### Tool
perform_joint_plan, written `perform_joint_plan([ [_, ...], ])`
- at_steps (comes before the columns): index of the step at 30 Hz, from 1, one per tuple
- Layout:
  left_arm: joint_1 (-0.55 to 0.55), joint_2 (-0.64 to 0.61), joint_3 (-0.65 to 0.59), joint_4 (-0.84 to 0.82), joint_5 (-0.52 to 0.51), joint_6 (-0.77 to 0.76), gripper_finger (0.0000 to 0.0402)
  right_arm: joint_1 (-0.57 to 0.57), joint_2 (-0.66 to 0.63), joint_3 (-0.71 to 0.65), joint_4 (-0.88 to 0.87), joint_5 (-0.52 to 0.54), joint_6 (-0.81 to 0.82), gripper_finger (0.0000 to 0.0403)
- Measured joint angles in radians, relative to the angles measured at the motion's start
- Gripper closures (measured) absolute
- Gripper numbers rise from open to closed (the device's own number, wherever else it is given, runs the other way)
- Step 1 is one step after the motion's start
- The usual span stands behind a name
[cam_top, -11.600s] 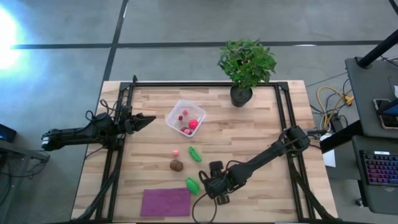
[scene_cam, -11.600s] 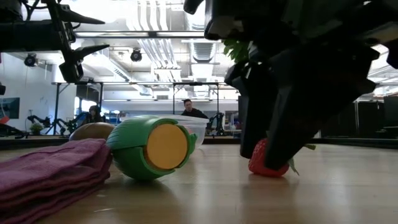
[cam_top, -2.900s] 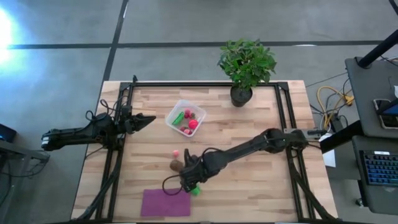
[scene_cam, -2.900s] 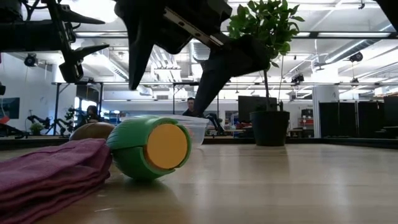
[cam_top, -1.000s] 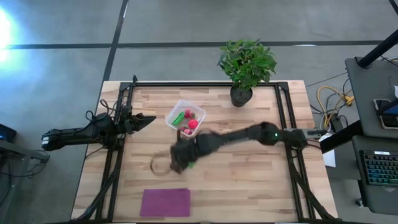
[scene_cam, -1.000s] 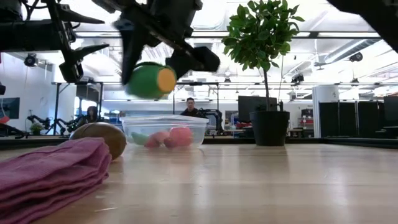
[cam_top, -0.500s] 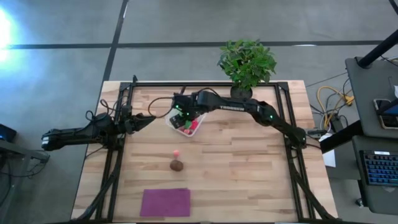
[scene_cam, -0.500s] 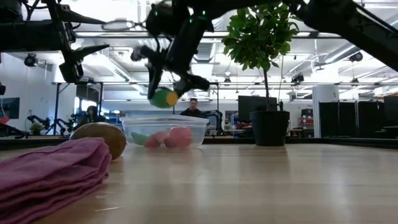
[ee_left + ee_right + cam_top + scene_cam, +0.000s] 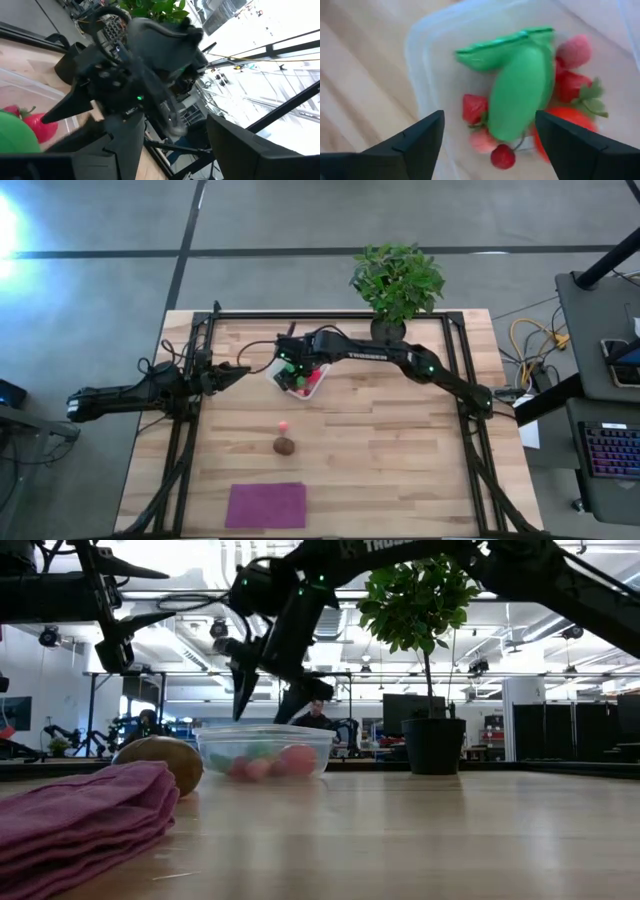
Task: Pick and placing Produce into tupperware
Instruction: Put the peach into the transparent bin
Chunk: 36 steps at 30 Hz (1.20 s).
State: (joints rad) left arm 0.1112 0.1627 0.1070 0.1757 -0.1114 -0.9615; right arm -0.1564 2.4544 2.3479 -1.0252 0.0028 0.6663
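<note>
The clear tupperware [image 9: 298, 376] stands far-left of the table's middle. It holds two green pieces [image 9: 520, 95], a red ball [image 9: 560, 131] and small red and pink bits. My right gripper [image 9: 490, 145] hovers open just above the tub [image 9: 265, 752] and touches nothing. A brown oval [image 9: 284, 445] and a pink bit [image 9: 284, 425] lie on the wood nearer the table's near edge. My left gripper [image 9: 238, 370] waits open, left of the tub.
A folded purple cloth [image 9: 266, 505] lies by the near edge. A potted plant [image 9: 397, 285] stands at the far edge, right of the tub. Black rails run along the table's left and right sides. People show in the room behind the table.
My right gripper swung from the table's middle toward the far edge, carrying a green piece above the tub. It opened and let go, and the green piece now lies inside the tub across the other produce.
</note>
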Motion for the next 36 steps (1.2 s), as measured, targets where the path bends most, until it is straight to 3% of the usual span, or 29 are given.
perform_joint_plan([
  [5,-0.001,0.000,0.000,0.000,0.002,0.000,0.0201,0.055,-0.059,0.008,-0.011,-0.011,-0.066,0.0091],
  [11,0.000,0.000,0.000,0.000,0.000,0.000,0.0201,0.137,-0.064,0.006,-0.139,-0.114,0.062,0.0104],
  [16,0.000,0.000,0.000,0.000,-0.001,0.000,0.0201,0.218,-0.027,0.004,-0.039,-0.122,0.165,0.0120],
  [23,0.000,0.000,0.000,0.000,0.000,0.000,0.0201,0.227,0.050,0.003,0.077,-0.095,0.317,0.0141],
  [32,0.000,-0.001,0.000,0.000,0.000,0.000,0.0201,0.228,0.118,0.002,0.101,-0.085,0.329,0.0145],
  [36,0.000,0.000,0.000,0.000,0.000,0.000,0.0201,0.238,0.131,0.002,0.147,-0.030,0.317,0.0145],
])
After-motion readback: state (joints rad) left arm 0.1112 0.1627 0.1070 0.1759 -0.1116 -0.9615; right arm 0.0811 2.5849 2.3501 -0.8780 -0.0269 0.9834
